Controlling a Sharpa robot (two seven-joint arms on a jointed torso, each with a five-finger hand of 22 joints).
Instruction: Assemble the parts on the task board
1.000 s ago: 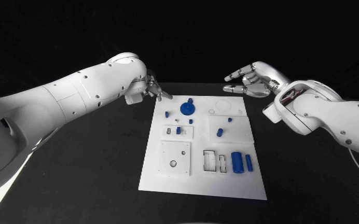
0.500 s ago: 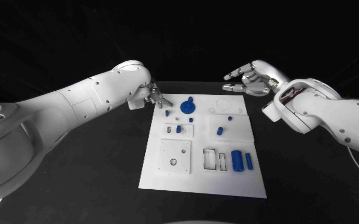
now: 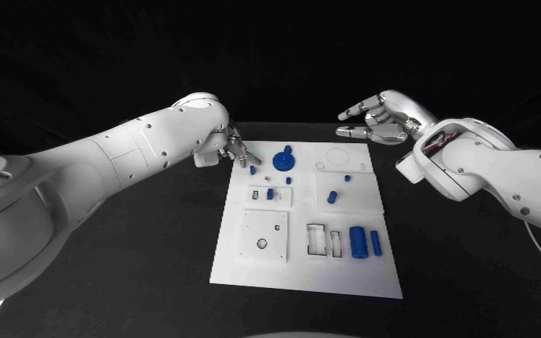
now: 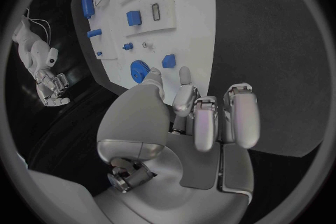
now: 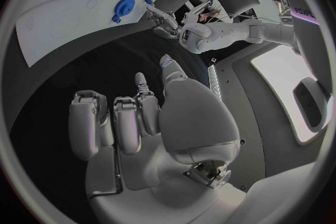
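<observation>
While the right hand [image 3: 377,123] hangs empty and half-curled off the board's [image 3: 304,275] far right corner, the left hand [image 3: 237,150], fingers loosely apart and holding nothing, has edged over the far left corner toward the blue gear [image 3: 283,163], suggesting a pick-up comes next.

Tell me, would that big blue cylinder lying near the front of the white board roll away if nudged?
Probably. The blue cylinder lies on its side, so it is apt to roll, and it sits on the flat surface of the task board. It looks rigid and light.
</observation>
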